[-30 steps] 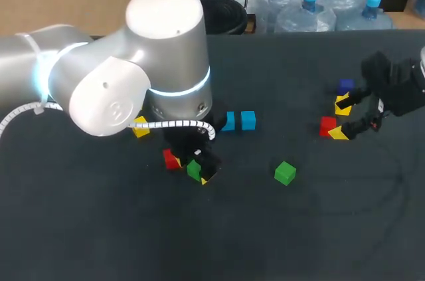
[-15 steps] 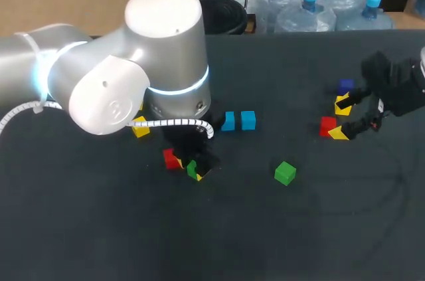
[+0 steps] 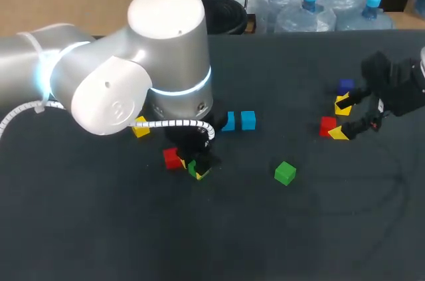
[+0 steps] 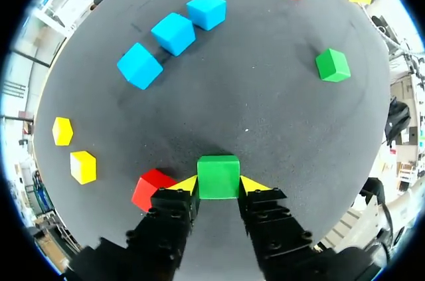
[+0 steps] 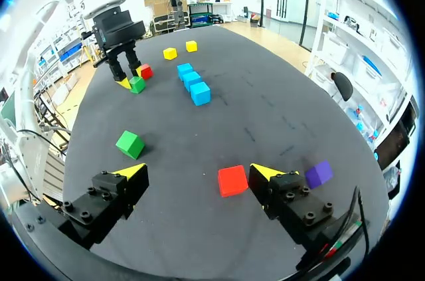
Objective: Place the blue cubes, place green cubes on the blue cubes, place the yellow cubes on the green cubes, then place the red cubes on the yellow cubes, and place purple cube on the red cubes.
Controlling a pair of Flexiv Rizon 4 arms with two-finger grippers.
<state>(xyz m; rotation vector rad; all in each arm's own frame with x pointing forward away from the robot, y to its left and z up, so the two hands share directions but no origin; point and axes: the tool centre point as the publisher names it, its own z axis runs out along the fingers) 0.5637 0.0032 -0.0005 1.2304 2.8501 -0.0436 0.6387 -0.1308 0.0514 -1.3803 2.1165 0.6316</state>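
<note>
My left gripper is shut on a green cube that rests on the black table; both yellow tips press its sides. In the head view this green cube shows under the left gripper, with a red cube just beside it. Three blue cubes lie in a row ahead of the left gripper. A second green cube sits alone mid-table. My right gripper stands open low over the table, a red cube loose between its fingertips and a purple cube beside it.
Two yellow cubes lie off to one side of the left gripper, one of them showing by the left arm in the head view. The table's near half is bare black cloth.
The left gripper's fingers have closed in on the green cube, which was between wider-spread tips a second ago. The right arm has kept still.
</note>
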